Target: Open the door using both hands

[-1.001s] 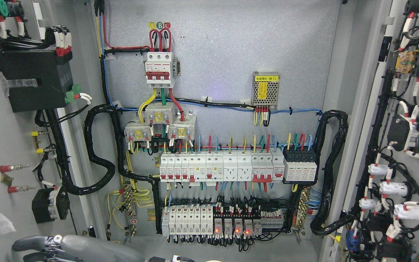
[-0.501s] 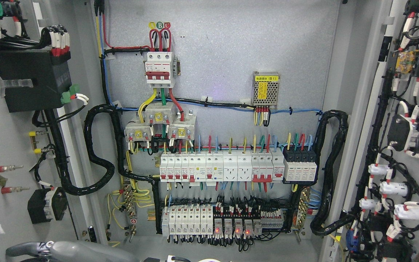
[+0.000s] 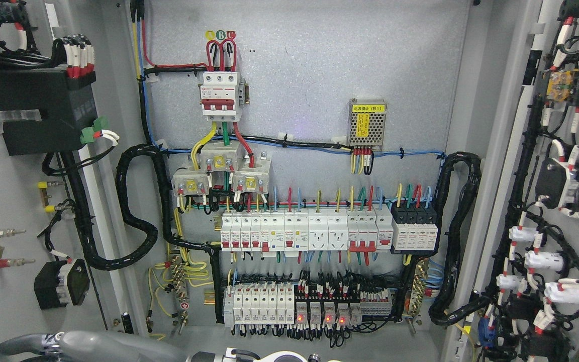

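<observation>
Left arm: grey, rounded robot arm (image 3: 108, 347) lying along the bottom edge, below the left door; its hand is not visible, so whether the fingers are open or closed cannot be told.
Left door: grey metal cabinet door (image 3: 13, 201), swung open, left of the back panel; carries a black rectangular box (image 3: 38, 113) and black cable bundles.
Right door: grey metal cabinet door (image 3: 571, 201), swung open, right of the back panel; carries white and black components with red-tipped wires.
Back panel: grey speckled mounting plate (image 3: 309, 85) between both doors, farthest away; bears a red-and-white three-pole breaker (image 3: 221, 95) above a row of white breakers (image 3: 304, 230).
</observation>
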